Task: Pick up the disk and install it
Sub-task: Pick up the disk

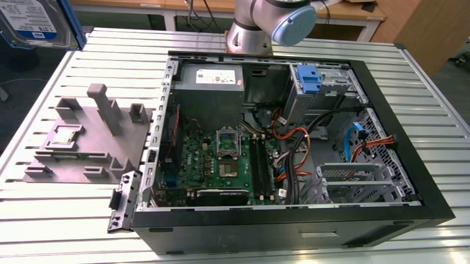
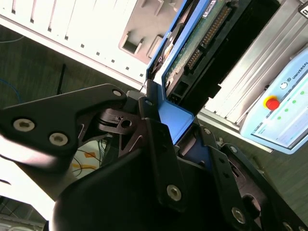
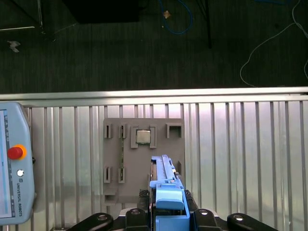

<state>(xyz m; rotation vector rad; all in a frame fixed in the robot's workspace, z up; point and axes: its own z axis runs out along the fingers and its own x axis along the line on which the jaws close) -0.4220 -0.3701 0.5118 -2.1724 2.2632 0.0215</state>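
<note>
The disk (image 1: 33,22) hangs high above the table's far corner on the exterior view's left, showing its white-and-blue label and blue bracket. In the second wrist view its green circuit-board underside (image 2: 202,43) faces me, and my gripper (image 2: 175,120) is shut on the blue bracket end with black fingers (image 2: 156,139) on either side. In the first wrist view the disk (image 3: 165,175) stands edge-on between the fingers of the gripper (image 3: 168,214), above the grey fixture plate (image 3: 144,159).
An open computer case (image 1: 411,165) lies on the slatted table (image 1: 44,220), with a power supply (image 1: 211,80), motherboard (image 1: 224,157), blue latch (image 1: 310,80) and metal drive cage (image 1: 353,179). The grey fixture plate (image 1: 81,143) holds a chip (image 1: 65,135). A teach pendant (image 3: 14,168) lies nearby.
</note>
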